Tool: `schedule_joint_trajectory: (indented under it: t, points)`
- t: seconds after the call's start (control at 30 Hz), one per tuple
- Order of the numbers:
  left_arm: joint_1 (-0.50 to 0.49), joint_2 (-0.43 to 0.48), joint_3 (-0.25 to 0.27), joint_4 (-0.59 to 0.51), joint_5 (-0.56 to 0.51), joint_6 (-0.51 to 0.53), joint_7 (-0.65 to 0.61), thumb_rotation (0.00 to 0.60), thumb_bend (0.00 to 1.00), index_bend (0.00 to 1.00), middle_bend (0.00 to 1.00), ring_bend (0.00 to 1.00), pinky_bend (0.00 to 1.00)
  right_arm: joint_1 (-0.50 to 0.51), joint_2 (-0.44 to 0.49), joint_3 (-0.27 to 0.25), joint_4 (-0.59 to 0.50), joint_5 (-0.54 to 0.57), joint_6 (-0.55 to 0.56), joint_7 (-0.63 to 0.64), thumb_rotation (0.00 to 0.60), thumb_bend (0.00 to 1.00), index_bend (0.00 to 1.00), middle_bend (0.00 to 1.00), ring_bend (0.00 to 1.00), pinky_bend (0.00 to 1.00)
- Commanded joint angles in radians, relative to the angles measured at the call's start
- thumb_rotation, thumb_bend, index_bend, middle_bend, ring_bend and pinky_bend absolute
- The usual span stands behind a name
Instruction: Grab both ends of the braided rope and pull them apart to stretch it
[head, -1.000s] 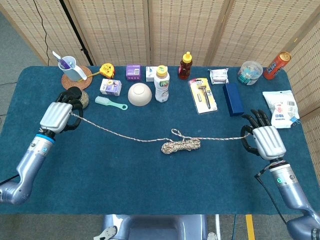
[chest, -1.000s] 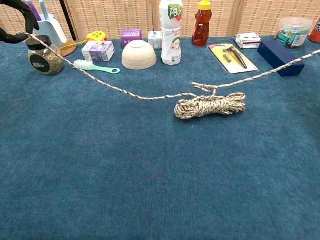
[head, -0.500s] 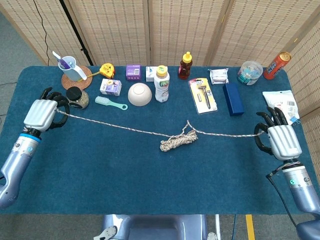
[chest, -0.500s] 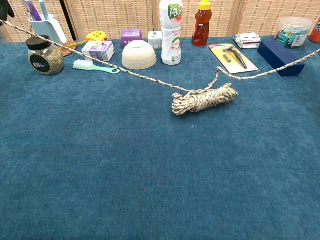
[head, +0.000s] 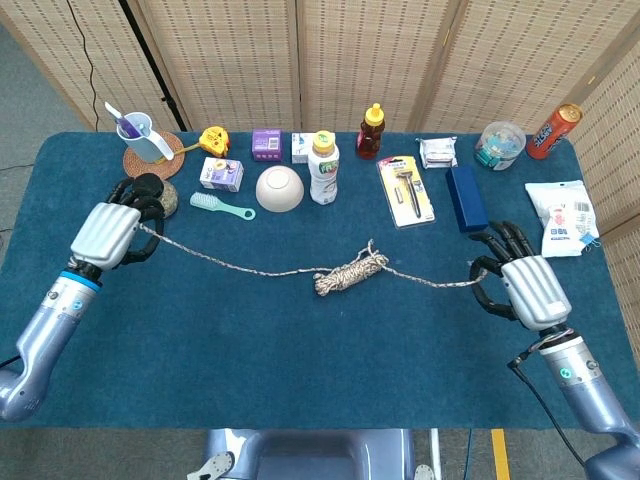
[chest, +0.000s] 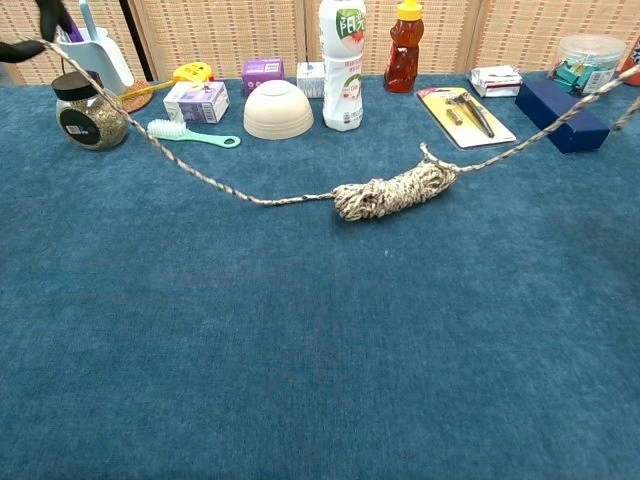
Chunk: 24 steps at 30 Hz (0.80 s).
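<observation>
The braided rope's coiled bundle (head: 349, 274) (chest: 393, 190) lies on the blue table at its middle. One strand runs left and up to my left hand (head: 112, 233), which grips that end near the table's left side. The other strand runs right to my right hand (head: 520, 287), which holds its end near the right side. Both strands sag a little and touch the cloth near the bundle. In the chest view only the dark fingertips (chest: 48, 18) of the left hand show at the top left corner; the right hand is out of that frame.
Along the back stand a lidded jar (head: 150, 192), cup with toothbrush (head: 135, 130), brush (head: 220, 206), bowl (head: 279, 188), drink bottle (head: 323, 167), sauce bottle (head: 371, 131), razor pack (head: 406, 189), blue box (head: 465, 197), tub (head: 500, 144), can (head: 553, 131) and packet (head: 564, 215).
Both hands have come inward from their widest spread, so the rope has slackened. The bundle has slid slightly left and the strands sag onto the table.
</observation>
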Motion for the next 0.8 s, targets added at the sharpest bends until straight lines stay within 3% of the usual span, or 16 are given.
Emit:
schedule_joint_trajectory:
  t: [0.03,0.1,0.13,0.23,0.3,0.4,0.7,0.8]
  points:
    - [-0.024,-0.026,-0.002,-0.021,0.014,-0.012,0.023,0.600,0.47,0.72,0.35,0.16,0.00,0.023,-0.005,-0.004,-0.029,-0.023,-0.028,0.010,0.600,0.51,0.60,0.19,0.01,0.00]
    - [-0.036,-0.038,-0.004,-0.029,0.017,-0.018,0.036,0.600,0.45,0.62,0.27,0.11,0.00,0.032,-0.010,-0.005,-0.038,-0.029,-0.038,0.006,0.600,0.51,0.52,0.15,0.00,0.00]
    - [-0.046,-0.048,-0.005,-0.035,0.017,-0.025,0.048,0.600,0.40,0.49,0.15,0.05,0.00,0.040,-0.014,-0.005,-0.044,-0.032,-0.048,0.000,0.600,0.50,0.48,0.12,0.00,0.00]
    - [-0.080,-0.053,0.006,-0.064,-0.007,-0.087,0.100,0.600,0.26,0.13,0.00,0.00,0.00,0.057,-0.019,-0.005,-0.062,-0.035,-0.073,-0.020,0.600,0.34,0.26,0.02,0.00,0.00]
    - [-0.107,-0.048,0.012,-0.090,-0.029,-0.132,0.141,0.600,0.18,0.02,0.00,0.00,0.00,0.066,-0.023,-0.004,-0.069,-0.027,-0.090,-0.050,0.600,0.20,0.09,0.00,0.00,0.00]
    - [-0.125,-0.052,0.013,-0.119,-0.051,-0.148,0.177,0.600,0.10,0.00,0.00,0.00,0.00,0.069,-0.029,-0.001,-0.072,-0.003,-0.102,-0.092,0.600,0.12,0.00,0.00,0.00,0.00]
    - [-0.057,0.016,0.027,-0.183,-0.117,-0.040,0.214,0.600,0.10,0.00,0.00,0.00,0.00,0.028,-0.007,0.008,-0.061,0.043,-0.048,-0.110,0.600,0.09,0.00,0.00,0.00,0.00]
    - [-0.019,0.046,0.039,-0.207,-0.115,0.011,0.219,0.600,0.10,0.05,0.00,0.00,0.00,0.012,0.000,0.009,-0.051,0.056,-0.031,-0.101,0.600,0.09,0.01,0.00,0.00,0.00]
